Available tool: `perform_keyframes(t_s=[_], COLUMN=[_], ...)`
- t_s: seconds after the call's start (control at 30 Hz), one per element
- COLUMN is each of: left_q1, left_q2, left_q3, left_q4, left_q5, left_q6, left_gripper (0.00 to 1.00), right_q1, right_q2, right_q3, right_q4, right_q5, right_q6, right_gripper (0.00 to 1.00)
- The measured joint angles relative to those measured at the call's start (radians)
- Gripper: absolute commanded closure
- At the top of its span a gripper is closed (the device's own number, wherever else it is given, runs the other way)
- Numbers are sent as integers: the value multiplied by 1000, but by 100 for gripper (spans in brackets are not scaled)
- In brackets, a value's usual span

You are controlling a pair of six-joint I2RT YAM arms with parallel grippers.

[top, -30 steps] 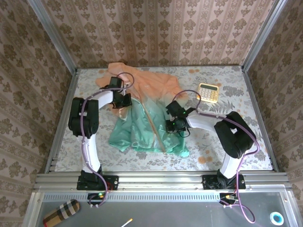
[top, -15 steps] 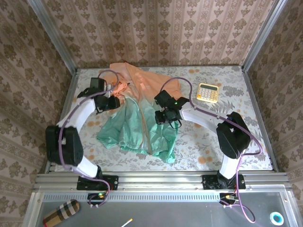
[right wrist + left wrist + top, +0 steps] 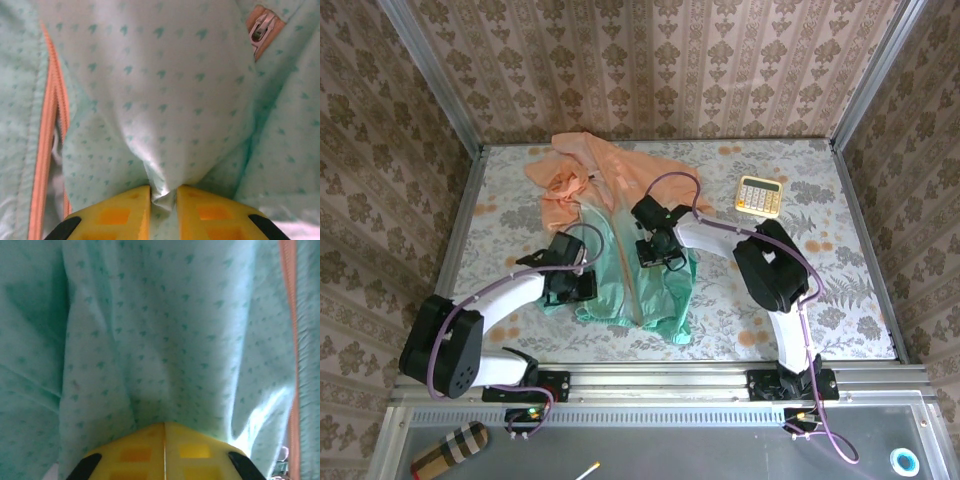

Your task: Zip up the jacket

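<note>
The jacket (image 3: pixel 620 180) lies spread on the table, peach hood and shoulders at the far side, mint green hem toward me. Its orange zipper (image 3: pixel 632 275) runs down the front. My left gripper (image 3: pixel 572 287) sits low on the left mint panel. In the left wrist view its yellow pads (image 3: pixel 200 452) are pressed together, and the mint fabric lies beyond the empty left gripper (image 3: pixel 164 426). My right gripper (image 3: pixel 656 250) is on the right front panel, and the right gripper (image 3: pixel 163 192) is shut on a pinched bunch of mint fabric (image 3: pixel 165 125). Zipper tape (image 3: pixel 47 130) runs to its left.
A yellow calculator (image 3: pixel 758 195) lies on the table (image 3: pixel 800 290) at the back right, apart from the jacket. A small orange-edged zip pull (image 3: pixel 260 27) shows on the fabric. Metal rails edge the table, with patterned walls around it.
My left arm swung from the jacket's peach shoulder down to the mint hem on the left. The right gripper drew its panel leftward, narrowing the jacket's lower half.
</note>
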Motion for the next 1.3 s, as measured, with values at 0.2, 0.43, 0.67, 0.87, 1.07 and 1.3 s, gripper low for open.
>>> perform_keyframes(t_s=[0.2, 0.43, 0.67, 0.87, 1.07, 1.3], left_q1=[0, -2, -88, -240, -408, -496], left_q2=[-5, -106, -289, -312, -194, -93], left_q3=[-60, -43, 78, 104, 104, 104], left_q4=[58, -32, -179, -237, -245, -229], left_q5=[-5, -28, -114, -191, -259, -346], left_q6=[-10, 1, 18, 16, -8, -39], left_gripper=[95, 76, 68, 66, 64, 56], right_q1=[-43, -49, -41, 6, 82, 111], right_q2=[28, 14, -111, -245, -294, -295], right_q3=[21, 11, -21, -31, -129, -206], right_q4=[-19, -24, -69, -79, -68, -60], right_q5=[5, 11, 15, 19, 11, 3], right_q6=[0, 2, 24, 47, 102, 157], right_gripper=[84, 82, 73, 73, 73, 73])
